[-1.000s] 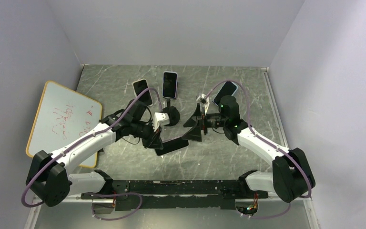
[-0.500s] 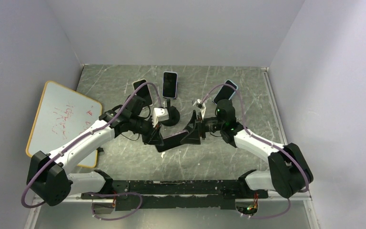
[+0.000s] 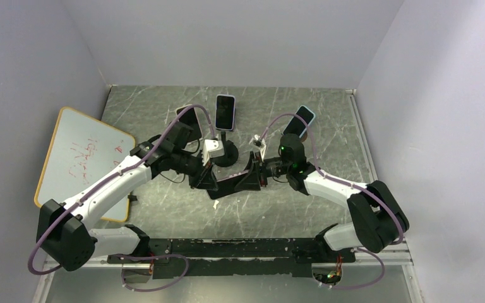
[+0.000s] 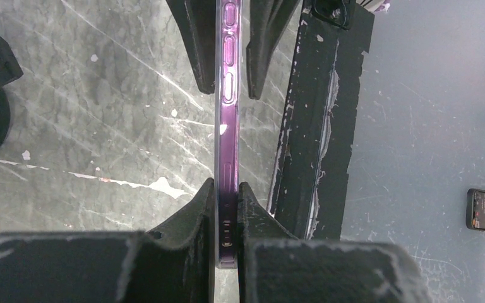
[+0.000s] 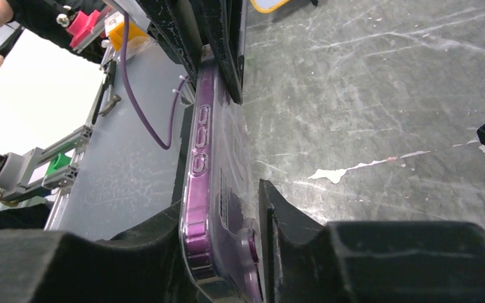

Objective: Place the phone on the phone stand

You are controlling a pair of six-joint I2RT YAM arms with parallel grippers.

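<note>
A purple phone (image 3: 230,184) in a clear case hangs edge-up above the table, between both arms. My left gripper (image 3: 209,183) is shut on its bottom end; in the left wrist view the fingers (image 4: 196,218) pinch both faces of the phone (image 4: 227,126). My right gripper (image 3: 250,177) has its jaws closing around the camera end of the phone (image 5: 215,189), one finger (image 5: 278,214) against the camera bump. A black phone stand (image 3: 228,155) with a round base sits just behind, with a dark-screened phone (image 3: 225,112) rising above it.
Two more phones (image 3: 188,123) (image 3: 303,120) stand at the back left and back right. A whiteboard (image 3: 82,158) with red writing leans at the left wall. The black base rail (image 3: 240,249) runs along the near edge. Grey walls enclose three sides.
My right gripper has moved left onto the phone's free end and partly closed from wide open around it. The left arm has lifted the phone slightly and kept its grip.
</note>
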